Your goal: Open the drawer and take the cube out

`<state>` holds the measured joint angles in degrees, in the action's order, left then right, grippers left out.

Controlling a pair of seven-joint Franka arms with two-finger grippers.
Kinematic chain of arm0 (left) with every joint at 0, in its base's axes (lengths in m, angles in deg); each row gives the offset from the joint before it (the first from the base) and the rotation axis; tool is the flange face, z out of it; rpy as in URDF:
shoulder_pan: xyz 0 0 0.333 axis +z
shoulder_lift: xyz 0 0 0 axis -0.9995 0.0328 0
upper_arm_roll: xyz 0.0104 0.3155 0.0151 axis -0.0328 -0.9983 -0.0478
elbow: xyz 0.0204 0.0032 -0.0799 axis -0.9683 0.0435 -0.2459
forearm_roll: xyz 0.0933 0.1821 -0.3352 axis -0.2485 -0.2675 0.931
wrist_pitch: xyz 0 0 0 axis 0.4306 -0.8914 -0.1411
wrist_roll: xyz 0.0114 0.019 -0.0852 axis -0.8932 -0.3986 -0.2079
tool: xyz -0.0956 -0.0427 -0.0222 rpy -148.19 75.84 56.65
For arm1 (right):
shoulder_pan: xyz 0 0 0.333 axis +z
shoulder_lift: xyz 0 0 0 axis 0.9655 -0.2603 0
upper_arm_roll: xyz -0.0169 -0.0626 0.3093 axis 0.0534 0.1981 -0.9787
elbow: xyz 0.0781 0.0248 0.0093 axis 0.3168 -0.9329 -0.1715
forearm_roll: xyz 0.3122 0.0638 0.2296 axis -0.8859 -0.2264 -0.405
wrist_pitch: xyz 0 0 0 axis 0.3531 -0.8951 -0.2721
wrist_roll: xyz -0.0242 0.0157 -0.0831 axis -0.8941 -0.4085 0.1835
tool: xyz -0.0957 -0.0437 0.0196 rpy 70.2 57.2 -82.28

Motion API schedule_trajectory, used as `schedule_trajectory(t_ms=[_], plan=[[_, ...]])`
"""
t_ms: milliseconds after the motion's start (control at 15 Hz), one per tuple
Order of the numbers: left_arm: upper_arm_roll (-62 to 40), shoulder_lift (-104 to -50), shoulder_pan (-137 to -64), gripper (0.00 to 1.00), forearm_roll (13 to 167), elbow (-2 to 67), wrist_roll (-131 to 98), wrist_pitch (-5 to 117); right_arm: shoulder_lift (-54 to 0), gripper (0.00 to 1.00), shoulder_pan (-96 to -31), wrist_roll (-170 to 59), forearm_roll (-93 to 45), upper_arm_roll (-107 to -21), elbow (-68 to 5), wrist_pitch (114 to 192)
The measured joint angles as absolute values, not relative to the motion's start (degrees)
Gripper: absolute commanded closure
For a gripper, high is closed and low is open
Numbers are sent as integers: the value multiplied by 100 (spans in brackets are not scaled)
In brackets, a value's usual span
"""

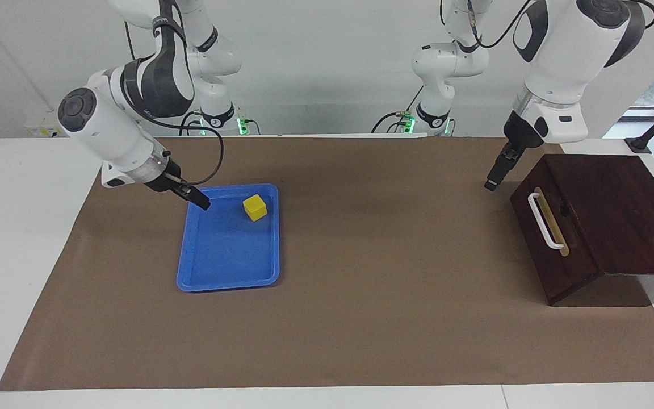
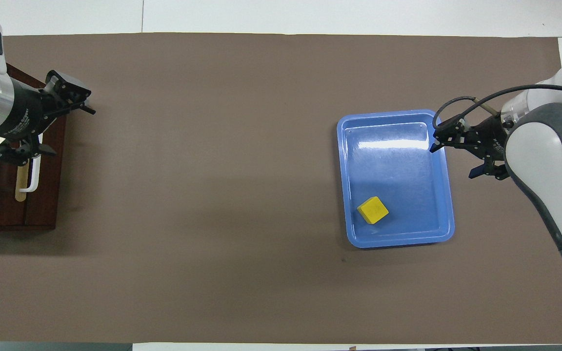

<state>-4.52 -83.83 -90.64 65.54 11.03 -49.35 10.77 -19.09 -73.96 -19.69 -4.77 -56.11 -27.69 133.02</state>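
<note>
Brown-papered bench (image 1: 361, 318), both arms raised.
Cube (image 1: 255, 207) in blue tray's (image 1: 219, 267) corner; drawer (image 1: 551, 241) closed; left gripper (image 2: 42, 119) and right gripper (image 2: 456, 158) wide, empty.

Cube in tray, drawer box at the table's other end

The cube (image 1: 255, 207) lies in the tray (image 1: 213, 267) toward the right arm's end; the shut drawer (image 1: 548, 238) sits toward the left arm's end.

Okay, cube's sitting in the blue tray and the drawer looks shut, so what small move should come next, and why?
Probably just a small retreat of both arms to rest. The cube lies free in the blue tray, the drawer is closed, and both claws are open and empty: the right claw over the tray's edge, the left claw raised over the drawer front. Nothing looks left to grasp.
</note>
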Motion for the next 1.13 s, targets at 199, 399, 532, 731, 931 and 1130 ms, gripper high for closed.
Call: schedule_trajectory(t_ms=[199, 399, 532, 731, 931, 1130], plan=[[-551, -8389, -9058, 0, 6555, 971, -3324, 768, -1756, 0, -7503, -2854, -115, -5600, -2611, 13180], [-723, -8458, -8944, 0, 6555, 988, -1861, 718, -1394, 0, -7630, -3693, 172, -5609, -2556, 12921], [-757, -8557, -8757, 0, 6555, 1175, -1306, 739, -1123, 0, -7734, -4015, 236, -5646, -2538, 12649], [-766, -8728, -8605, 0, 6559, 1557, -1151, 987, -907, 0, -8039, -4405, 626, -6023, -2407, 12176], [-740, -8797, -8610, 0, 6560, 1653, -1148, 1020, -888, 0, -8269, -4486, 818, -6477, -2116, 11685], [-729, -8821, -8613, 0, 6560, 1669, -1148, 1020, -875, 0, -8300, -4489, 825, -6571, -1937, 11431]])
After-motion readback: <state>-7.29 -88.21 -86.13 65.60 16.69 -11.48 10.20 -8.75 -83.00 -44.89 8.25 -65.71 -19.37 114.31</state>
